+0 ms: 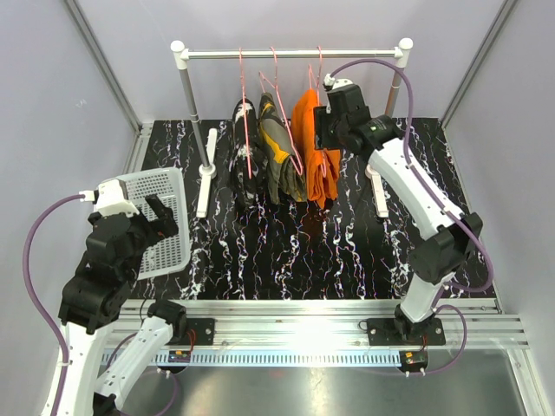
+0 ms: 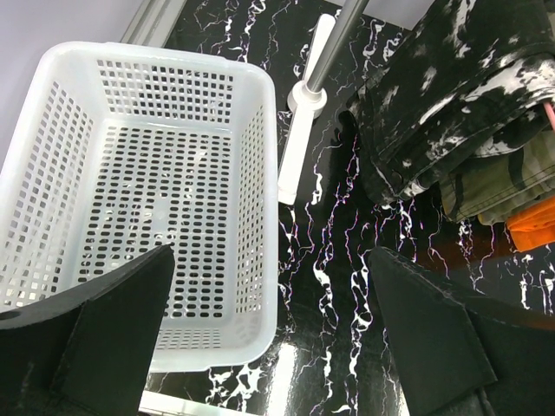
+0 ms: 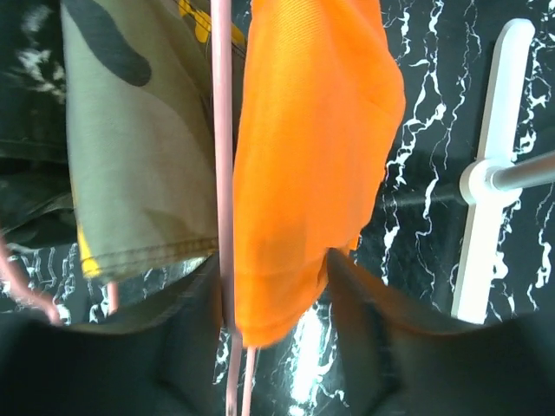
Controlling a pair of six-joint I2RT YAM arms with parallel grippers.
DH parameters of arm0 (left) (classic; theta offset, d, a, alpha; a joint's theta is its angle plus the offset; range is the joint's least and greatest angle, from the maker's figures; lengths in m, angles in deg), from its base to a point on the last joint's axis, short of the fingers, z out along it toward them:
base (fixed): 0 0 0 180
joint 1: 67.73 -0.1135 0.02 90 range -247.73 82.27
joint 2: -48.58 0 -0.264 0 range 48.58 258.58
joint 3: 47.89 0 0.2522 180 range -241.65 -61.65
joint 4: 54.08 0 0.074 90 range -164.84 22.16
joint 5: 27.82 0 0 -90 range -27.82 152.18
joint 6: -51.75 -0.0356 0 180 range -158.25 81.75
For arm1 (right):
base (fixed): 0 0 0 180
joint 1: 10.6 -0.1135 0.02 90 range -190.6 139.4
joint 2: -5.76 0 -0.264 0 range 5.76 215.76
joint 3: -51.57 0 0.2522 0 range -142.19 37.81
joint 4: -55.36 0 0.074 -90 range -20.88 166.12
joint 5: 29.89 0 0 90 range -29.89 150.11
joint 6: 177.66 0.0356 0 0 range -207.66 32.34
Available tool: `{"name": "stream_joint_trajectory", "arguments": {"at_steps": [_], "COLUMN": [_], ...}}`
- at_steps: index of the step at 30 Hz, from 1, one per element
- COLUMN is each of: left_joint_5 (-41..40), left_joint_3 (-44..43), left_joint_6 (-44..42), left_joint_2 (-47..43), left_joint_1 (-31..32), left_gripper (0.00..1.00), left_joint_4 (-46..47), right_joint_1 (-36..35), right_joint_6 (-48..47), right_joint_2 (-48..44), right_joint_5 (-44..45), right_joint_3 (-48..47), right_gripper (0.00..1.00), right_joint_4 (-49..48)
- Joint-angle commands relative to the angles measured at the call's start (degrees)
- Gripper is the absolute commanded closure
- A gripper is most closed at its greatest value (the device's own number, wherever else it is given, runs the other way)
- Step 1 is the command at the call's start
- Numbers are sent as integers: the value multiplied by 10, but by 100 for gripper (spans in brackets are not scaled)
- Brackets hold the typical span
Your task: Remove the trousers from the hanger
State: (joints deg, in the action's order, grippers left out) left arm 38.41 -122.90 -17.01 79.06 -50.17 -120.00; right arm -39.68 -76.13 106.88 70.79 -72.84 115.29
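Right gripper (image 3: 276, 286) jaws straddle orange trousers (image 3: 312, 156), pinch unclear; clamp cloth, not hanger (image 3: 222, 130), slide toward 6 o'clock. Left gripper (image 2: 270, 260) spread.

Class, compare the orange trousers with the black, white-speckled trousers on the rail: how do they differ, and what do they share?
Colour: the orange trousers are plain; the black trousers carry white speckles.
Place: the orange trousers hang rightmost, the black trousers leftmost.
Contact: the right gripper straddles the orange trousers' lower edge; no gripper is near the black trousers.
Both hang folded over pink hangers.
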Motion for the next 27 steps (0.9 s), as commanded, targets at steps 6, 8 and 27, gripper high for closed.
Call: {"name": "stream_joint_trajectory", "arguments": {"at_steps": [6,8,27], "left_joint_5": [8,10,129], "left_joint_3": [-8,-6,-37], "left_joint_6": [-12,-13,-10], "left_joint_2": [-2,-3,33], "left_joint_1": [2,2,2], "left_gripper": [1,1,1], "left_joint_4": [6,6,76], "right_joint_1": [-3,-3,-3], "right_joint_6": [-11,-17,-36], "right_joint_2": [33,29,-24], "right_joint_5": [17,22,72], "right_joint_3": [-14,-7,-83], "right_gripper": [80,91,100], "right_joint_4": [-71,-83,-108]}}
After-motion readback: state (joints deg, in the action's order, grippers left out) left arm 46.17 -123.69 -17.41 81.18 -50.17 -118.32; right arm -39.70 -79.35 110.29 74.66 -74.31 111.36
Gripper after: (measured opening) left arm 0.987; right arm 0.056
